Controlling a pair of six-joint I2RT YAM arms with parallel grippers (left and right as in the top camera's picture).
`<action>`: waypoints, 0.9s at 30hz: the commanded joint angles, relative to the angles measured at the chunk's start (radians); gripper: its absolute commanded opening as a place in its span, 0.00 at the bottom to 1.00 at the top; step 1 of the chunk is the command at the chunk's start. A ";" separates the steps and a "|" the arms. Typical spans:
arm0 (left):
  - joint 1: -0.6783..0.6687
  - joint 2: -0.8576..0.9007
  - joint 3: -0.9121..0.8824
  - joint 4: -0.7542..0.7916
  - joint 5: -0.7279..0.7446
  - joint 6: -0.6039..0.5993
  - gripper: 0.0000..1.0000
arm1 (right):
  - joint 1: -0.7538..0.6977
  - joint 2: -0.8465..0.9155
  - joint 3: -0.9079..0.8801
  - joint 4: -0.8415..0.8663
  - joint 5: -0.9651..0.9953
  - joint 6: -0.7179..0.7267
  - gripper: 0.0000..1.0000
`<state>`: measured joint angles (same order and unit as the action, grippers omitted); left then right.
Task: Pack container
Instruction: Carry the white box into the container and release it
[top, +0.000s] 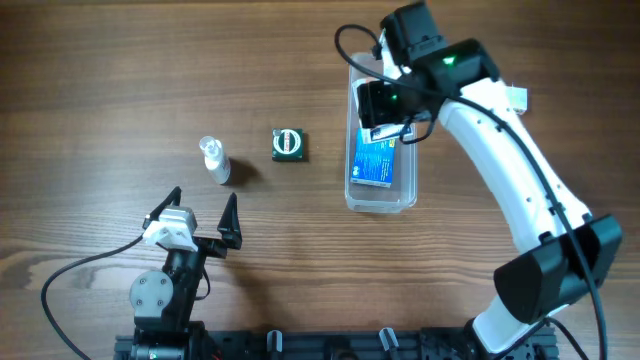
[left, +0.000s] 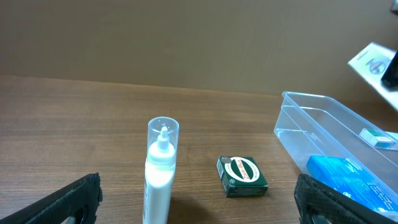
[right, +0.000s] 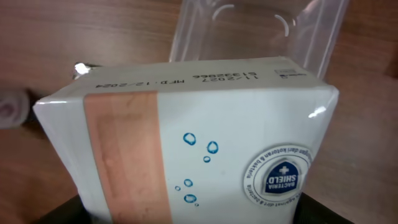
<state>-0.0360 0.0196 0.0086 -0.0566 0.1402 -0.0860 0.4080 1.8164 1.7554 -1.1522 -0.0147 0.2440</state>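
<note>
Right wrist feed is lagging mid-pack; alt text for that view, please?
A white pack with a tan strip and a blue Bacteria Shield seal fills the frame, held by the right gripper. Beyond it, the clear container sits on the table.

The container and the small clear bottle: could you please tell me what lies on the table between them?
A small dark green box lies between the bottle and the container, apart from both, as the overhead view shows.
</note>
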 joint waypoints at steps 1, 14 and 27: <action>0.010 -0.003 -0.003 -0.005 0.008 0.019 1.00 | 0.011 0.032 -0.073 0.044 0.105 0.124 0.77; 0.010 -0.003 -0.003 -0.005 0.008 0.019 1.00 | 0.015 0.032 -0.385 0.285 0.013 0.213 0.77; 0.010 -0.003 -0.003 -0.005 0.008 0.019 1.00 | 0.066 0.032 -0.389 0.280 0.008 0.257 0.81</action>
<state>-0.0360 0.0196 0.0086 -0.0566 0.1402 -0.0860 0.4717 1.8317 1.3746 -0.8661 -0.0254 0.4721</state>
